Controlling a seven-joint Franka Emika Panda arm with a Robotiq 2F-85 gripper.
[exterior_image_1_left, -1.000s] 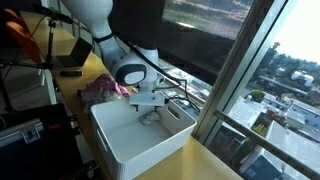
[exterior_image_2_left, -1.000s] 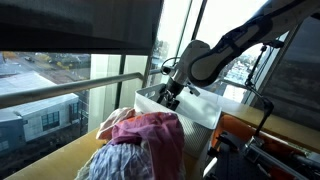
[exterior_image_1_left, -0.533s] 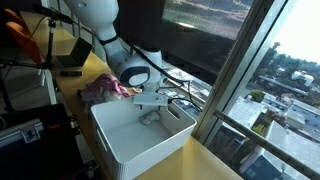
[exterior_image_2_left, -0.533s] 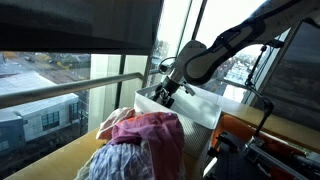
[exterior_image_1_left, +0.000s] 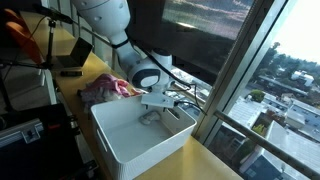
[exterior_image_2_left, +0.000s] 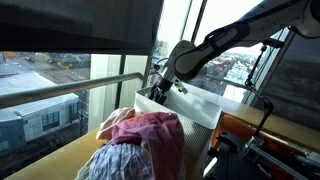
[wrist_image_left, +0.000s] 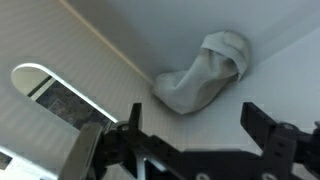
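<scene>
The wooden surface (exterior_image_1_left: 215, 160) runs along a tall window (exterior_image_1_left: 270, 60). On it stands the white bin (exterior_image_1_left: 130, 152), and a pile of clothes (exterior_image_1_left: 105, 88) in pinks and purples lies just beside the bin's far end.

My end effector (exterior_image_1_left: 160, 104) hangs over the bin's open top, near the corner on the window side, with its fingers spread wide apart and nothing between them. Below it, a pale crumpled cloth (exterior_image_1_left: 150, 117) lies on the bin floor, tucked into that corner and touching both walls.

I judge this to be the moment just above the cloth, with no grip on anything. A next move would need me to mind the bin walls on either side, since the cloth sits so tight in the corner that a finger could catch the rim or a wall.

The wrist view shows the cloth (wrist_image_left: 205, 75) clearly, folded over on itself, with my fingers apart (wrist_image_left: 190, 128) below it and a handle slot (wrist_image_left: 48, 88) in the bin wall. In an exterior view, the pile (exterior_image_2_left: 140, 140) fills the foreground and the bin's wall (exterior_image_2_left: 200, 105) hides the cloth entirely.
</scene>
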